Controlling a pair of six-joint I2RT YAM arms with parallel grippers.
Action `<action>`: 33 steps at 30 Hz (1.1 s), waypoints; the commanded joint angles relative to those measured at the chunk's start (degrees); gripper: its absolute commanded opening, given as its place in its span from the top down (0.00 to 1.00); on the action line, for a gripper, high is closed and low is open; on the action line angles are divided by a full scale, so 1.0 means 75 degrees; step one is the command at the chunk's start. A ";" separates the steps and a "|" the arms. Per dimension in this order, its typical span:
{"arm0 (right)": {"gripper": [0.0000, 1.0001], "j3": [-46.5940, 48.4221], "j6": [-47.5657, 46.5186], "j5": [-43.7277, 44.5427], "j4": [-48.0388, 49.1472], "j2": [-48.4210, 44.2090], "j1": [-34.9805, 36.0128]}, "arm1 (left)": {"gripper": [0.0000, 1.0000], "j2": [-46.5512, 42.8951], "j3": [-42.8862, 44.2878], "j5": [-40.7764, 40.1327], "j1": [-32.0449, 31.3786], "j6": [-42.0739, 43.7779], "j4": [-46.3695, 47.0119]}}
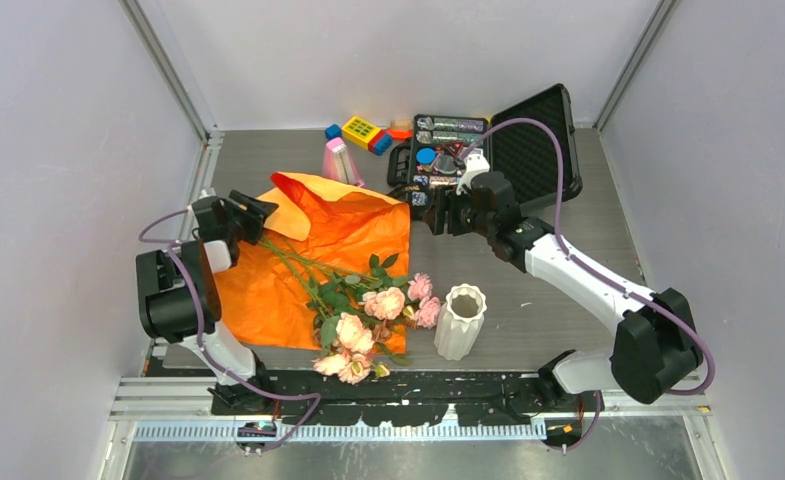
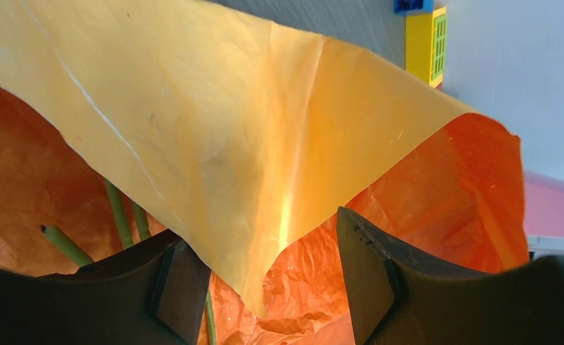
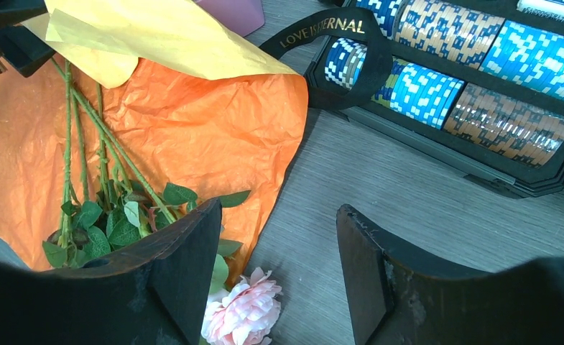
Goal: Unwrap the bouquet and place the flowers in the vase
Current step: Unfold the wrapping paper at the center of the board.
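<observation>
In the lower centre of the overhead view, the flowers [image 1: 368, 320] lie loose on the orange paper [image 1: 268, 290], blooms toward the bottom edge and stems running up and left. The wrap is spread out beneath them, so the unwrapping looks all but done.

Just right of the blooms the vase [image 1: 460, 322] stands upright on the bench [image 1: 538, 330], apart from them, with nothing in it.

At the paper's upper-left corner a flap is folded up and over, its paler underside showing. The left jaws sit either side of the flap's hanging tip, spread apart, with the tip loose between them and not pinched. I read that as about to take hold, likely so the flap can be pulled clear of the stems.

The right jaws hover at upper centre, over bare bench between the paper's right edge and the chip case [image 1: 448, 150]. They are spread and grasp nothing, probably parked out of the way.

The case lies open, lid thrown back, with rows of poker chips in its tray. A black ribbon [image 3: 329, 32] lettered in gold rests against its near wall.
</observation>
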 commanded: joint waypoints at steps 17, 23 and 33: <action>0.35 -0.0129 0.0066 -0.0031 0.0369 -0.0603 -0.0015 | 0.44 -0.0416 -0.0124 -0.0460 -0.0950 0.0194 -0.0169; 0.35 -0.0167 0.0059 0.0038 0.0357 -0.0698 -0.0009 | 0.71 -0.0672 0.0166 -0.0369 -0.0951 0.0007 -0.0253; 0.34 -0.0303 -0.0038 -0.0323 0.0524 -0.0717 -0.0008 | 1.00 -0.1028 0.0678 -0.0628 -0.0572 -0.0622 -0.0135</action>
